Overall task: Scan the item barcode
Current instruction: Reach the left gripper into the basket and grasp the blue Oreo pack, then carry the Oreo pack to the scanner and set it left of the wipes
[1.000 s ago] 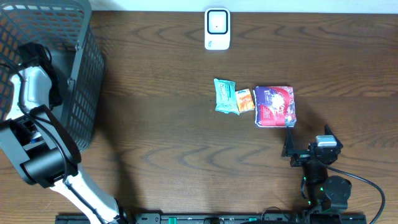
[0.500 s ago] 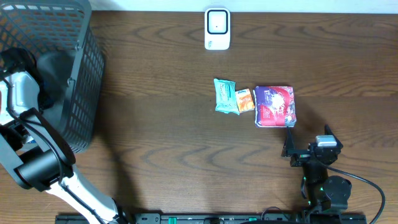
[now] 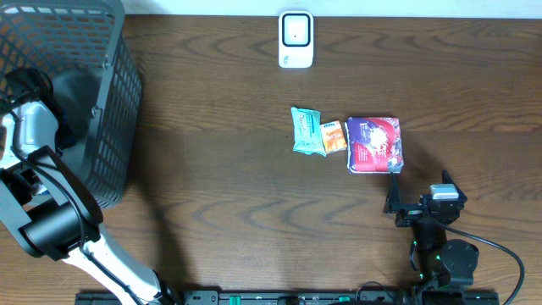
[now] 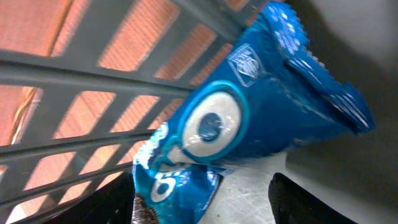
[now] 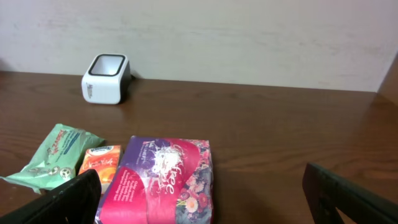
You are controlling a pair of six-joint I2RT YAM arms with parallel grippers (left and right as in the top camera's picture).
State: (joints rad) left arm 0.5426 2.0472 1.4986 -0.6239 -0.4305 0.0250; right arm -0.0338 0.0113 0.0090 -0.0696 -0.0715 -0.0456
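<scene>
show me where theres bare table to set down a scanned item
Widest bare table: between the basket and the green packet. Also free: the strip from the scanner down to the packets. Crowded: green packet, orange packet and pink package side by side, right gripper close by.

Close in on the left gripper (image 4: 204, 194): its dark fingers (image 4: 314, 202) stand apart at the bottom edge. A blue snack packet (image 4: 255, 118) lies tilted, cookie picture showing, lower end between them, crimped end up right. Pale floor (image 4: 249, 190) shows beside the right finger. Behind stands a grey lattice wall (image 4: 81, 71), orange-brown showing through.
</scene>
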